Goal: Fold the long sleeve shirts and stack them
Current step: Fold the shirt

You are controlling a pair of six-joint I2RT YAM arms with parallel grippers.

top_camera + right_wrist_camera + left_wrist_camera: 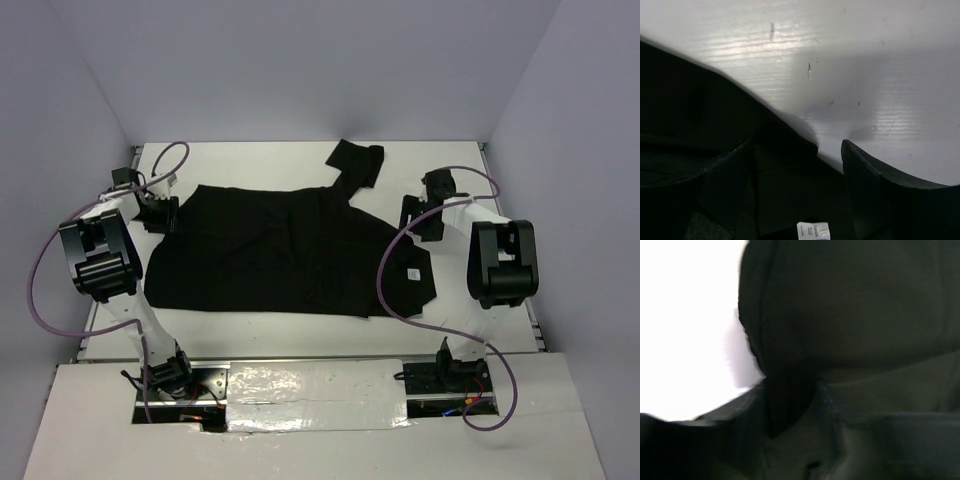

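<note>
One black shirt (270, 250) lies spread at the centre of the table (250, 160), one sleeve toward 1 o'clock.
Left gripper (160, 212) at shirt's 9 o'clock edge; view blurred, jaws partly open. Right gripper (796, 145) at 3 o'clock edge, fingers apart, fabric edge between them, white tag (813, 231) near.

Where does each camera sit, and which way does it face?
Top external: above and behind the arms, looking down on table, black shirt, both arms.
Left wrist: at the left pincer, close against shirt fabric; own fingers blurred, partly open.
Right wrist: at the right pincer, facing the shirt's edge; both fingers show, apart.
Shared: the white tag, top and right wrist.
</note>
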